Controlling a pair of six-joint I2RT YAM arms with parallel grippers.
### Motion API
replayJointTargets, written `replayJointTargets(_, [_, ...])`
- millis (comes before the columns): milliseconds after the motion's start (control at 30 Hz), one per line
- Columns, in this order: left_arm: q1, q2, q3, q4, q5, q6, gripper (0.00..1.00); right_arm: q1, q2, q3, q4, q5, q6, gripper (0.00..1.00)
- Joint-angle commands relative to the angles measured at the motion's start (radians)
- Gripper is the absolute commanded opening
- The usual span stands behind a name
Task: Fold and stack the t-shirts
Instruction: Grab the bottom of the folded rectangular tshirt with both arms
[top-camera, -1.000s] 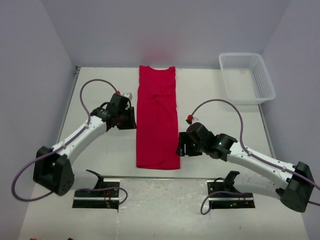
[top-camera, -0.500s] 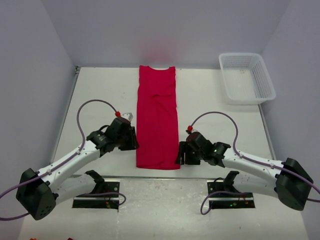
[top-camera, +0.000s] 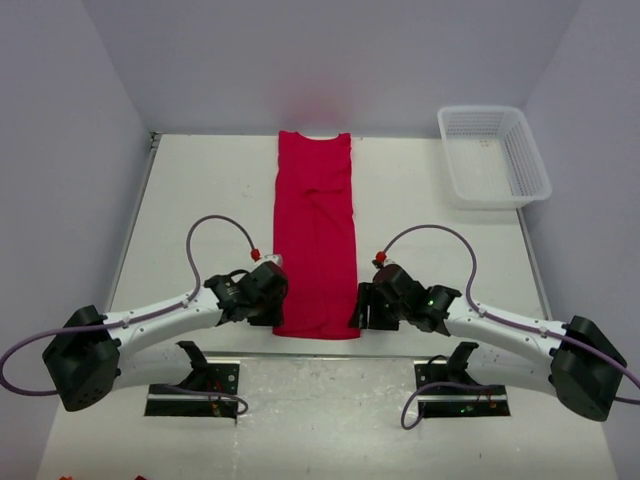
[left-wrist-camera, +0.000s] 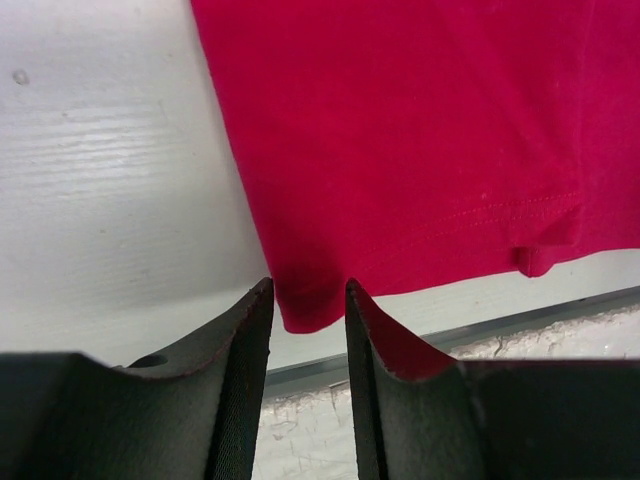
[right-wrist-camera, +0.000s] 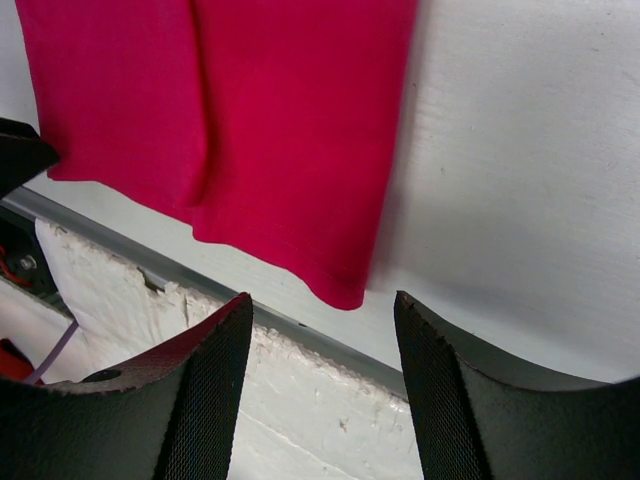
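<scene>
A bright red t-shirt (top-camera: 315, 240), folded into a long narrow strip, lies flat down the middle of the table, neck at the far end. My left gripper (top-camera: 276, 304) sits low at the strip's near left corner, jaws open by a narrow gap. In the left wrist view that corner of the t-shirt (left-wrist-camera: 420, 130) lies just past the left gripper (left-wrist-camera: 308, 287), not pinched. My right gripper (top-camera: 361, 308) is at the near right corner, open wider. The right wrist view has the t-shirt (right-wrist-camera: 280, 130) corner lying flat ahead of the open right gripper (right-wrist-camera: 322, 297).
A white mesh basket (top-camera: 493, 155) stands at the far right corner with nothing in it. The table's near edge runs just in front of the shirt's hem, with a metal strip (right-wrist-camera: 120, 250) and the two arm mounts (top-camera: 192, 385) (top-camera: 458, 392) below it. Walls close the sides.
My left arm has slid toward the near edge along the shirt's left side, down to its near corner. The right gripper edged slightly nearer, then held still. The shirt has not moved.
</scene>
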Motion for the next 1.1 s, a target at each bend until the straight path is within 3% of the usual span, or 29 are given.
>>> replayJointTargets(0, [-0.038,0.021,0.003,0.039,-0.051,-0.065,0.36,0.001,-0.014,-0.005,0.024,0.009,0.024,0.60])
replayJointTargets(567, [-0.101,-0.026,-0.015,-0.083,-0.102,-0.180,0.35,0.001,-0.057,-0.008,0.001,0.017,0.027,0.60])
replayJointTargets(1067, [-0.124,0.047,-0.031,-0.045,-0.120,-0.215,0.35,0.001,-0.055,-0.014,-0.005,0.023,0.030,0.60])
